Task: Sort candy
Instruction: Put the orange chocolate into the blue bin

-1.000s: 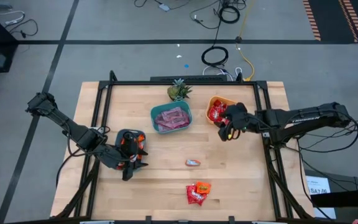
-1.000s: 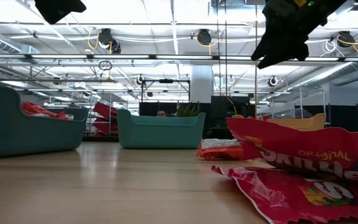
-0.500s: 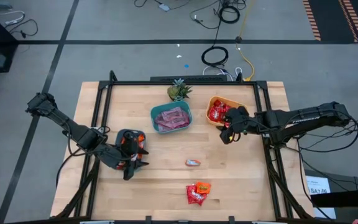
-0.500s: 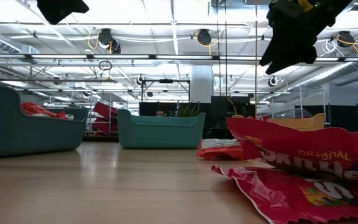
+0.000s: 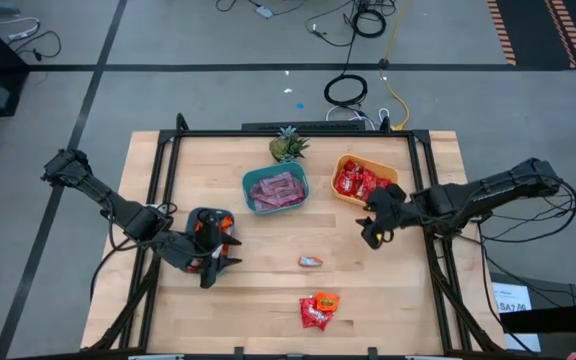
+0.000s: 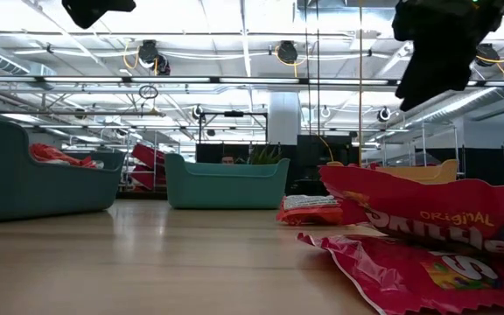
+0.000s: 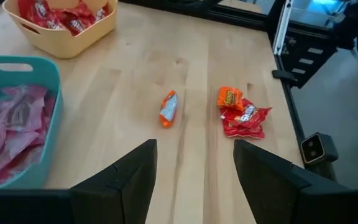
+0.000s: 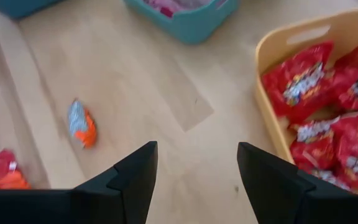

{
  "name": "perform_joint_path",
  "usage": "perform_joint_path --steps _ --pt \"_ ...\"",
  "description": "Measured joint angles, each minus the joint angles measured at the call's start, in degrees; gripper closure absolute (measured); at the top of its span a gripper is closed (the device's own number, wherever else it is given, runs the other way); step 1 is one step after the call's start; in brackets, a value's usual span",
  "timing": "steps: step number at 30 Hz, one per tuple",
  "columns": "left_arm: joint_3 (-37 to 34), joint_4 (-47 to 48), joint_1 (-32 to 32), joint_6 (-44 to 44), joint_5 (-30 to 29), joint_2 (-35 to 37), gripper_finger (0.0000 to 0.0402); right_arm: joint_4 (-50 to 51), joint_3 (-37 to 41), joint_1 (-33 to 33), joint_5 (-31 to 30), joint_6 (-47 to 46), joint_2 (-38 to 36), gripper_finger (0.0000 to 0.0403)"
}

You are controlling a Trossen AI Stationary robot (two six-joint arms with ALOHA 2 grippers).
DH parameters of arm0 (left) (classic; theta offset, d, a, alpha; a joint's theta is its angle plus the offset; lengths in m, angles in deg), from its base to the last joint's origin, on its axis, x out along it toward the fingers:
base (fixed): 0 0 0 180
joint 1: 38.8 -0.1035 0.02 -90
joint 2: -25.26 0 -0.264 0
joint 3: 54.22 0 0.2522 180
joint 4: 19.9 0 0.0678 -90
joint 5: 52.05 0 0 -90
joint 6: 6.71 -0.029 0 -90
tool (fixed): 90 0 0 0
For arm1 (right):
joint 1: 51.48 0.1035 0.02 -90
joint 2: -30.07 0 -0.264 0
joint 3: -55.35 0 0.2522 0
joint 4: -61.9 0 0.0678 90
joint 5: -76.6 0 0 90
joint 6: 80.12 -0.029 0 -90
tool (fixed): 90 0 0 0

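Four loose candies lie on the table: an orange-and-silver one (image 5: 311, 261) (image 7: 169, 108) (image 8: 79, 123), an orange one (image 5: 325, 300) (image 7: 230, 98) and two stacked red packs (image 5: 314, 318) (image 7: 246, 119) near the front edge. My left gripper (image 5: 213, 264) (image 7: 194, 180) hovers open and empty over the right side of a small teal bowl (image 5: 211, 222). My right gripper (image 5: 371, 236) (image 8: 197, 180) hangs open and empty above the bare table, just nearer than the yellow bowl (image 5: 339, 165) of red candy.
A larger teal bowl (image 5: 249, 182) of pink candy stands at the table's middle back, with a small green pineapple-like plant (image 5: 287, 146) behind it. Bare wood lies between the bowls and the loose candies. Black frame rails (image 5: 436, 260) run along the table's sides.
My right gripper has swung away from the yellow bowl toward the table's near edge and tipped further down, staying open and empty. The candies and bowls have not moved.
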Motion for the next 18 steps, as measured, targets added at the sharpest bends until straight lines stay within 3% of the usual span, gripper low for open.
perform_joint_path --steps 5,12,18 --pt "0.00 0.53 0.00 -1.32 -1.90 -0.06 0.0180 3.31 0.00 4.37 -0.33 -5.55 0.52 0.0190" --pt "0.00 -0.44 -0.79 -10.74 -4.92 -0.72 0.0180 3.53 0.00 9.89 -0.56 -7.16 4.14 0.0190" --pt "0.00 -9.70 -4.97 -10.98 -7.15 -6.73 0.0180 2.98 0.00 14.51 -3.68 -11.16 9.98 0.0190"
